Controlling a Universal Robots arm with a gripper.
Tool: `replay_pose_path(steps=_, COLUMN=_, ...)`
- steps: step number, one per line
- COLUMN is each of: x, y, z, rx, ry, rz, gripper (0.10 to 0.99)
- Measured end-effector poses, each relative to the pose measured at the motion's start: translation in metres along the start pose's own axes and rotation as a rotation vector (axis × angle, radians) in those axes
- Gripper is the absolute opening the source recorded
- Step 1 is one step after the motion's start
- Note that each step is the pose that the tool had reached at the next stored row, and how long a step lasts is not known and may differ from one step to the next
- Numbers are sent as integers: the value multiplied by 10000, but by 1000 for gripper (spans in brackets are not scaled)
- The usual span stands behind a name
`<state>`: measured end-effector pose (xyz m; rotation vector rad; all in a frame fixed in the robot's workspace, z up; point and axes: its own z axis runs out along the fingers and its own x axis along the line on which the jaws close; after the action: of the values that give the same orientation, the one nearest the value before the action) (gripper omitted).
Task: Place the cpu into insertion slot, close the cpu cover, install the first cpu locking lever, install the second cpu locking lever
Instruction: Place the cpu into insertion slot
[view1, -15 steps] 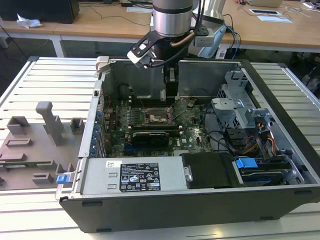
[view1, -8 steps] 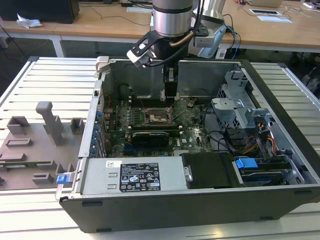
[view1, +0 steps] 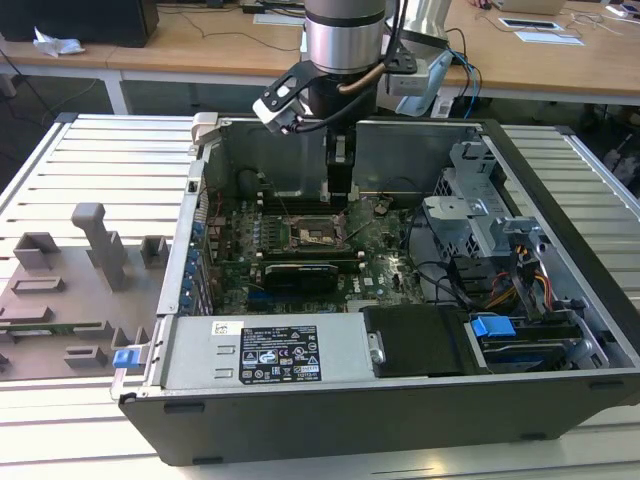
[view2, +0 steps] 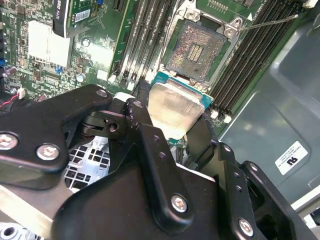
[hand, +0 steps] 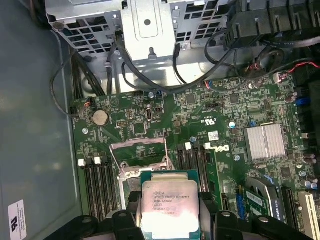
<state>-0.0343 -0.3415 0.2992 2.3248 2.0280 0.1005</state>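
Gripping the cpu by two opposite edges, the gripper had its black fingers closed most of the way in, with only the chip's width left between them. The cpu sat flat in that hold with its dull silver top facing the camera in both wrist views. It hung over the green motherboard, just beside the insertion slot and not seated in it. The slot's brownish contact field lay fully uncovered in the second wrist view. In the first wrist view the cpu cover stood swung up off the slot, its square window showing the board behind. Long black memory slots ran along both sides of the slot. In the exterior view the arm reached straight down into the open computer case, which lay on its side on a slatted table, with the slot just under the gripper.
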Motion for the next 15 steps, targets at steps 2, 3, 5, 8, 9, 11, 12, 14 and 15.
replay_pose_path(steps=2, x=0, y=0, z=0, rx=7, ry=44, rz=-523, gripper=545)
replay_pose_path(steps=3, x=0, y=0, z=0, rx=10, ry=58, rz=-702, gripper=545)
replay_pose_path(steps=5, x=0, y=0, z=2, rx=18, ry=114, rz=-1349, gripper=545)
replay_pose_path(steps=8, x=0, y=0, z=2, rx=22, ry=145, rz=-1715, gripper=545)
replay_pose_path(steps=9, x=0, y=0, z=2, rx=22, ry=146, rz=-1719, gripper=545)
replay_pose_path(steps=11, x=-1, y=-4, z=2, rx=22, ry=146, rz=-1723, gripper=545)
replay_pose_path(steps=12, x=-3, y=-19, z=3, rx=22, ry=147, rz=-1723, gripper=545)
replay_pose_path(steps=14, x=-8, y=-57, z=10, rx=23, ry=145, rz=-1723, gripper=545)
replay_pose_path(steps=15, x=-11, y=-80, z=24, rx=23, ry=145, rz=-1722, gripper=545)
